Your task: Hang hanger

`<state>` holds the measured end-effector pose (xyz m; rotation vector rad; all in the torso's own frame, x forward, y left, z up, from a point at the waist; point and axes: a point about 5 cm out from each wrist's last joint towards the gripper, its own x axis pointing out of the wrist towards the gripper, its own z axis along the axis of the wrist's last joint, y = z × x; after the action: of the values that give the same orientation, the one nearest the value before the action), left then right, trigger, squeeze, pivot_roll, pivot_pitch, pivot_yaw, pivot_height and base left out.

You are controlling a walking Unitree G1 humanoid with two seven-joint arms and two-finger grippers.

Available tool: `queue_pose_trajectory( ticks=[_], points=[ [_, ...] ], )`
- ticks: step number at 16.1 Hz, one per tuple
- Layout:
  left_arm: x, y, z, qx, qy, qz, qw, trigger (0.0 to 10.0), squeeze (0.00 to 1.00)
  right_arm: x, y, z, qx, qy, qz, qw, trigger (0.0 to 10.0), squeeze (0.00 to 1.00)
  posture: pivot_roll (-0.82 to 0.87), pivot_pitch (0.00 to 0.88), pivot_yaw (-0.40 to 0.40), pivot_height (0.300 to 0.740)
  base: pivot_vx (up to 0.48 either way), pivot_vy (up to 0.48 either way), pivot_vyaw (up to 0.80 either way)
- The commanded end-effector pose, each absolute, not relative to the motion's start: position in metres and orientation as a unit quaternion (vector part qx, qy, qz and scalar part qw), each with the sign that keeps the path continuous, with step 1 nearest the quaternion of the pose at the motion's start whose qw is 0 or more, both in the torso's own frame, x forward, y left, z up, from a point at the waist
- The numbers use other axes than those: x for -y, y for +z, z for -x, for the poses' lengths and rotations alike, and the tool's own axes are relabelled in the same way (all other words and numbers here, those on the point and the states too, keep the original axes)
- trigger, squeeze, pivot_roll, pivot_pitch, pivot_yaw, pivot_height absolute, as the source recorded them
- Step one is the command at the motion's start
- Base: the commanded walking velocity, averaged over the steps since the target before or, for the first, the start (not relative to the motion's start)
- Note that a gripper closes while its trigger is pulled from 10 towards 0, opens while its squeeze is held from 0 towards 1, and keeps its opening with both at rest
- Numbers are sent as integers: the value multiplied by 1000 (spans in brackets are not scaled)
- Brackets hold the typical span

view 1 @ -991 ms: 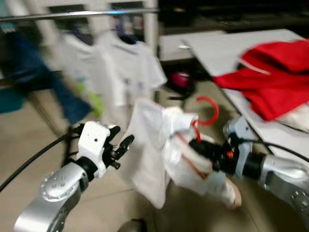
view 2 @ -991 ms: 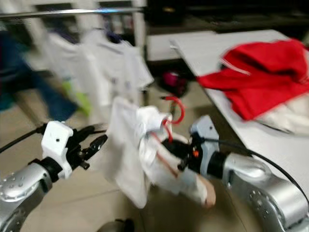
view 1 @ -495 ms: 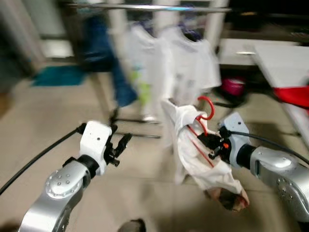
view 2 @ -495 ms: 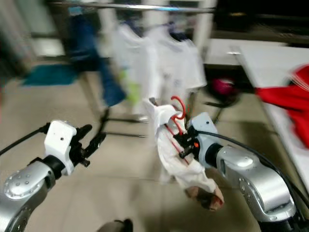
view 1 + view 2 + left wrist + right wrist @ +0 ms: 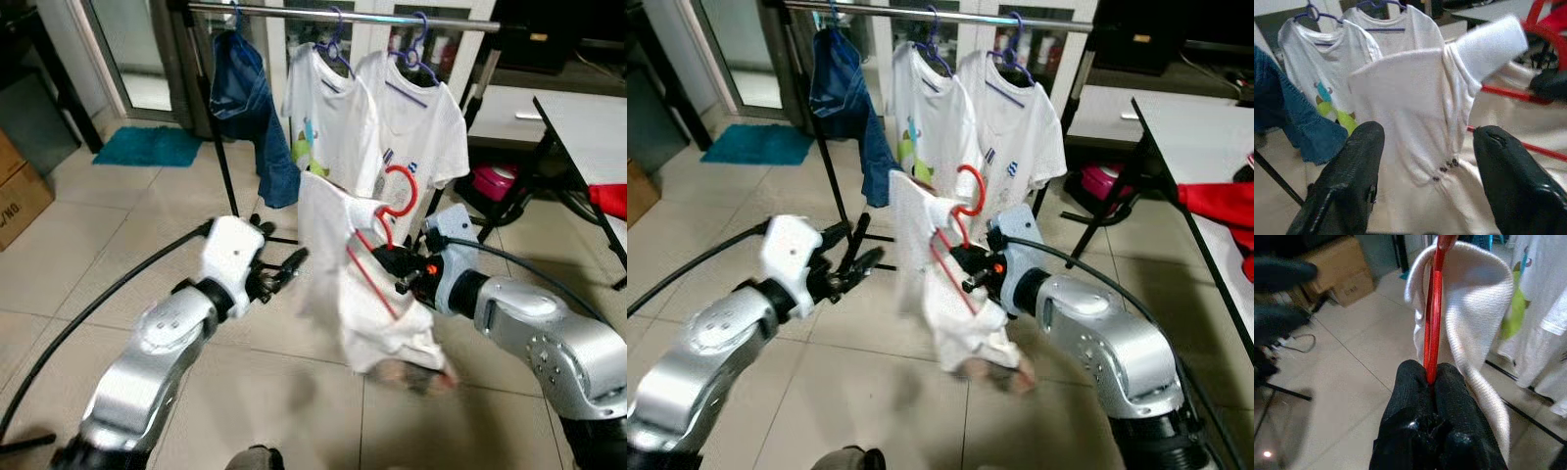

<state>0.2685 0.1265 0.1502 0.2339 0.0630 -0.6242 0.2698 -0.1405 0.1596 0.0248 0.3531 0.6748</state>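
Observation:
My right gripper (image 5: pixel 392 266) is shut on a red hanger (image 5: pixel 392 201) that carries a white garment (image 5: pixel 338 255), held in mid-air before a clothes rack. The wrist view shows the red hanger (image 5: pixel 1433 318) pinched between the black fingers (image 5: pixel 1410 396), with the white garment (image 5: pixel 1474 298) draped over it. My left gripper (image 5: pixel 284 269) is open, just left of the garment and apart from it. In its wrist view the white garment (image 5: pixel 1415 112) hangs between the two spread fingers (image 5: pixel 1352 171). The rack's metal rail (image 5: pixel 294 13) runs across the top.
On the rail hang a blue garment (image 5: pixel 245 108) and two white T-shirts (image 5: pixel 387 122) on purple hangers. A table (image 5: pixel 588 117) with a red cloth (image 5: pixel 612 199) stands at the right. A pink object (image 5: pixel 493 181) lies under it. Tiled floor lies below, a teal mat (image 5: pixel 147 147) far left.
The camera has swung left and steadied, so the rack now faces me. The right gripper still holds the hanger, at about the same height. The left gripper has come closer to the garment.

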Motion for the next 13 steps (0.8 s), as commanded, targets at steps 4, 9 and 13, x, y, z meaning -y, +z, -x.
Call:
queue_pose_trajectory(
  ticks=[4,9,13],
  points=[
    [-110,154,-297,6,-315,-135,939,10000,0,128,182,-268,-133,366,-31,920,10000,0,-185,93,31,740,0,0,0],
    [-90,151,-301,32,-349,-107,930,0,0,124,188,-261,-124,384,-38,914,10000,0,-213,98,35,740,0,0,0],
    [-90,145,-304,31,-341,-104,934,0,0,124,192,-259,-119,393,-49,910,10000,0,-216,104,27,740,0,0,0]
  ],
)
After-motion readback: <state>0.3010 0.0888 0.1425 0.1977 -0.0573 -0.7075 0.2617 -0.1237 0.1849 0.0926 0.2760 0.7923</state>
